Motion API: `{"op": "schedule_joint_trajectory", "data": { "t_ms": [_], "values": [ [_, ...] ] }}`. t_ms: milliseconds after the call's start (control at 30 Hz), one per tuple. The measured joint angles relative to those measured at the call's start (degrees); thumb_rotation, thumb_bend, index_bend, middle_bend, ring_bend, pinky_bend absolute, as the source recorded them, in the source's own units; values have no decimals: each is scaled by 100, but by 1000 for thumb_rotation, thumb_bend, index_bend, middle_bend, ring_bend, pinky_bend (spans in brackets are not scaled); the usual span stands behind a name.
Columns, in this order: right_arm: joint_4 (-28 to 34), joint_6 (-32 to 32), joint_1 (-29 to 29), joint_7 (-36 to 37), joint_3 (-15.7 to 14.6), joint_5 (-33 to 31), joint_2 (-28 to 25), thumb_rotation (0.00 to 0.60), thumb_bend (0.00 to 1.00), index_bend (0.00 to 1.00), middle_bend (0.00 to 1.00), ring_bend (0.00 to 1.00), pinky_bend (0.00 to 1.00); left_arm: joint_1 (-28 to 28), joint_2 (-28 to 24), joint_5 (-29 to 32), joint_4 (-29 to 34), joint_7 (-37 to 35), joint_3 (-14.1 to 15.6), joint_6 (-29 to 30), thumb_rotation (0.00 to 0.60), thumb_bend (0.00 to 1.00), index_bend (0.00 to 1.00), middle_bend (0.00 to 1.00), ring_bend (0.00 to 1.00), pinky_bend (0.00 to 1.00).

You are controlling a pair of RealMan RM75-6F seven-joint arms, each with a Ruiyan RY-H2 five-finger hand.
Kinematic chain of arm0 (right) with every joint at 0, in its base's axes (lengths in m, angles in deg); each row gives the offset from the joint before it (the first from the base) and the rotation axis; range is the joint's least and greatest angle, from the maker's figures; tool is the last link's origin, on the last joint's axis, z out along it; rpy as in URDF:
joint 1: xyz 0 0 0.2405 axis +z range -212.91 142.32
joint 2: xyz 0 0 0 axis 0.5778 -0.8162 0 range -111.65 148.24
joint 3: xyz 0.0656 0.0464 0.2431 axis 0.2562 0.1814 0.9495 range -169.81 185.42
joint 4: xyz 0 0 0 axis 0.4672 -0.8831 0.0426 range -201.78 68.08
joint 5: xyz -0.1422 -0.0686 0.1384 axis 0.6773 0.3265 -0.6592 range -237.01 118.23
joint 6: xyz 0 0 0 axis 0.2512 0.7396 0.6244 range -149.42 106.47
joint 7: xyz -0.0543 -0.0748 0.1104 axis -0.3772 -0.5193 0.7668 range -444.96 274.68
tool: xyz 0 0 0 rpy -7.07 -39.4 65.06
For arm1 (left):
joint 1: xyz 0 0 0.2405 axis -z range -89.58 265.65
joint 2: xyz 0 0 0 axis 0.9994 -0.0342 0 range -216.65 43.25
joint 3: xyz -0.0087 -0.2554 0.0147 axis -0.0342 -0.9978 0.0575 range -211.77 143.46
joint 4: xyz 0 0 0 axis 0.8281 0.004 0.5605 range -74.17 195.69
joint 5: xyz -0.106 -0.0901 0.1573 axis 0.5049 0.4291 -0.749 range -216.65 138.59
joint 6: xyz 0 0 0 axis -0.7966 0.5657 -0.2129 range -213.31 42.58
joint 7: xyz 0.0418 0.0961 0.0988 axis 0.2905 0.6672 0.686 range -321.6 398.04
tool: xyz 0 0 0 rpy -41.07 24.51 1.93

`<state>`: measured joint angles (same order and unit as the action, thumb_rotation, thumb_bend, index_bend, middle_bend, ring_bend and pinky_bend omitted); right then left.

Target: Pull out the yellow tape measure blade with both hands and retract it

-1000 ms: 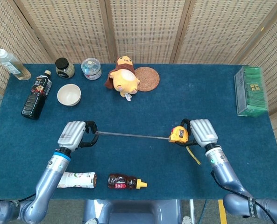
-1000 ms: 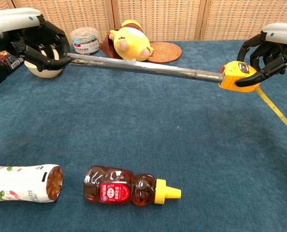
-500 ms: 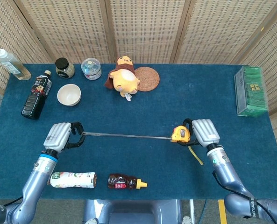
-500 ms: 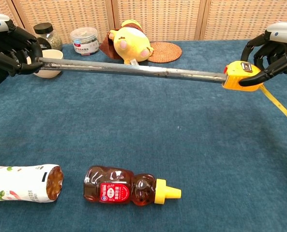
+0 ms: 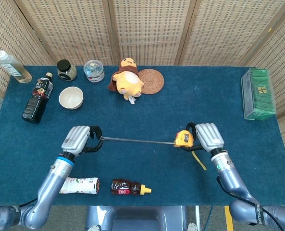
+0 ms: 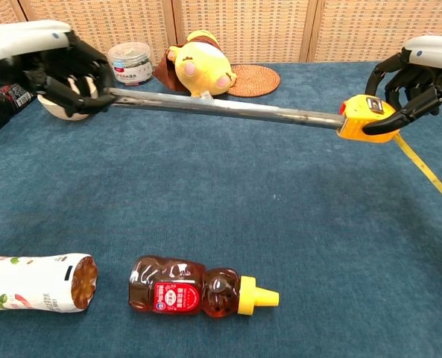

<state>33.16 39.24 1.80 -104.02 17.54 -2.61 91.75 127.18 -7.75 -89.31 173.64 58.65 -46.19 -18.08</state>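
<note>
The yellow tape measure case (image 5: 184, 139) (image 6: 365, 118) hangs above the blue table, gripped by my right hand (image 5: 207, 137) (image 6: 418, 78). Its blade (image 5: 138, 141) (image 6: 221, 110) stretches out leftward as a long grey strip. My left hand (image 5: 80, 138) (image 6: 53, 67) pinches the blade's far end. A yellow strip (image 5: 199, 160) (image 6: 427, 173) sticks out from the case above the cloth.
A honey bear bottle (image 5: 129, 187) (image 6: 198, 290) and a white tube (image 5: 80, 185) (image 6: 34, 283) lie at the front. At the back are a white bowl (image 5: 70, 97), a dark bottle (image 5: 37, 97), jars, a plush toy (image 5: 128, 79) (image 6: 198, 63), a woven coaster (image 5: 150, 81) and a green box (image 5: 258, 93).
My left hand went left and drew more blade out, then came back right, so the blade is shorter again. My right hand and the case have barely shifted.
</note>
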Motion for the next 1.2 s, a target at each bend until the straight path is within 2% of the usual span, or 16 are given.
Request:
{"op": "schedule_joint_trajectory", "data": {
  "t_ms": [500,733,900,967,1200],
  "values": [
    [99,24,84,-130,82,-69,188,377,250,585,626,705,634,963,1200,860,-604,613,-572,-193,560,444,561,519,484,526],
    [136,32,125,-124,140,-76,248,379,250,585,626,705,635,1325,1654,1087,-892,830,-705,-218,567,432,561,519,484,526],
    [108,16,140,-99,151,-70,274,377,250,587,627,706,636,1536,1887,1281,-1065,972,-772,-225,565,362,561,519,483,526],
    [95,14,141,-90,150,-51,279,377,250,587,628,706,636,1578,1920,1328,-1084,1004,-794,-209,561,331,546,510,453,525],
    [62,6,127,-54,133,-5,256,378,250,588,629,706,636,1595,1836,1349,-992,1017,-797,-167,563,293,418,372,300,491]
  ]
}}
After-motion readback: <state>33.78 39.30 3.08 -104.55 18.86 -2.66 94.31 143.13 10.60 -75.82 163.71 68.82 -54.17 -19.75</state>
